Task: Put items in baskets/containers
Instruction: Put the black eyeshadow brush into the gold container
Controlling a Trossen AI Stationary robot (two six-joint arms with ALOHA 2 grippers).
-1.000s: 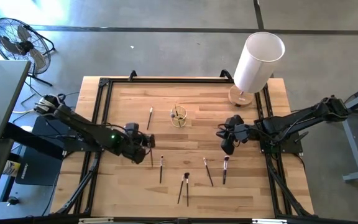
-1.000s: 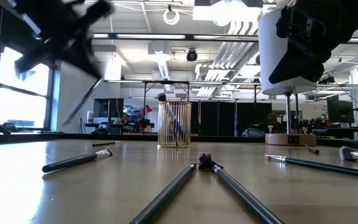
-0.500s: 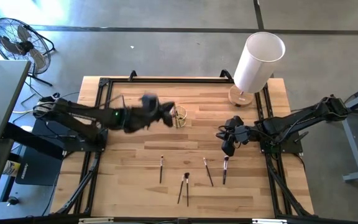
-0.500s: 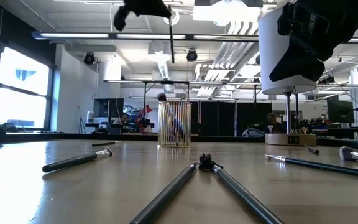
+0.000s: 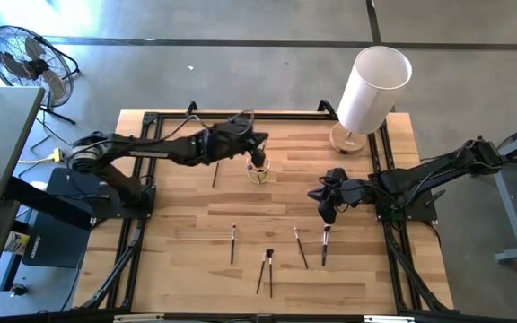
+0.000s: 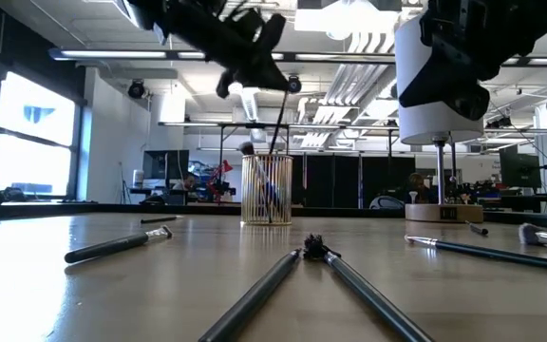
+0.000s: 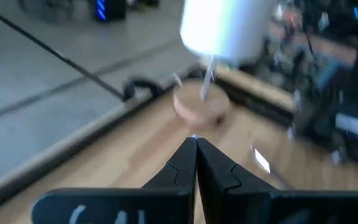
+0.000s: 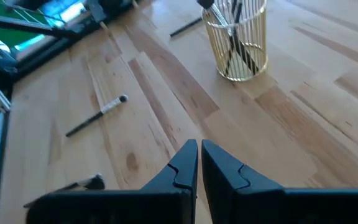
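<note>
High view: the left end effector [image 5: 257, 149] hangs directly above the cup [image 5: 258, 170], clamped on a brush [image 6: 279, 119] whose shaft runs from the fingers down toward the cup mouth; low view confirms that the held brush is tilted slightly off vertical, its lower end at or just inside the rim; whether it touches the brushes already standing in the cup cannot be determined; the cup therefore lies straight below this end effector, and the long axis of the held brush is near upright, so the release appears to depend on the tip being inside the rim; the left arm is far nearer the cup than the right; the right end effector [image 5: 327, 208] waits to one side of the cup, well apart from it, fingers together and empty in the right wrist view; the cup is a small round holder of thin yellowish vertical ribs, see-through, holding a few dark brushes; loose brushes [image 5: 267, 262] lie flat on the table [image 5: 178, 269], nearer the right end effector; one more brush [image 5: 215, 173] lies beside the left arm.
</note>
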